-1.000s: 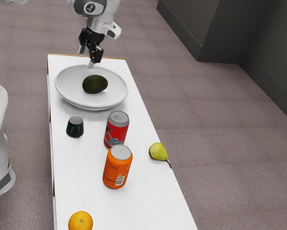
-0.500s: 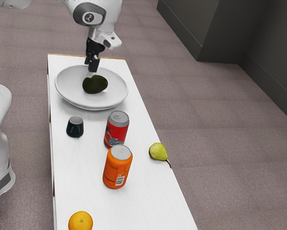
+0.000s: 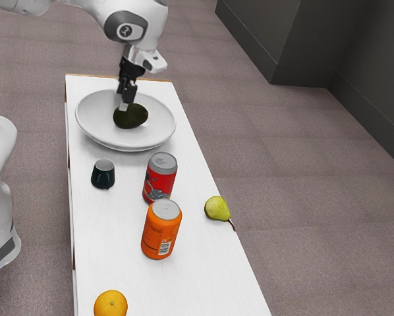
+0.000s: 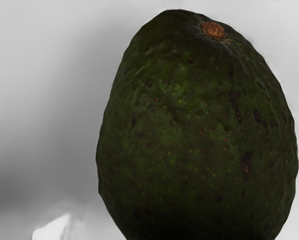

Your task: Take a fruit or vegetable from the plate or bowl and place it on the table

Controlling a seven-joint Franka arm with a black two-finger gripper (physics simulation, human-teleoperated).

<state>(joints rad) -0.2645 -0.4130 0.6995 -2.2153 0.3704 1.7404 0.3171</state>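
In the exterior view, a long white surface (image 3: 203, 283) holds a big white plate (image 3: 91, 128). The tool (image 3: 124, 103) is right by the dark green avocado (image 3: 135, 117) on the plate; I can't tell if the tool is open or closed. The wrist view shows the avocado's brown stem spot (image 4: 213, 30) up close.

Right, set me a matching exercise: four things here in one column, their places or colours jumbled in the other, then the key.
Things:
1. avocado
2. pear
3. barcoded can
4. cup

Places or colours:
A. orange body, silver top
B. dark outside, standing on the table
C. lying in the white plate
D. yellow-green, near the table's edge

Right pairs: 1-C, 2-D, 3-A, 4-B
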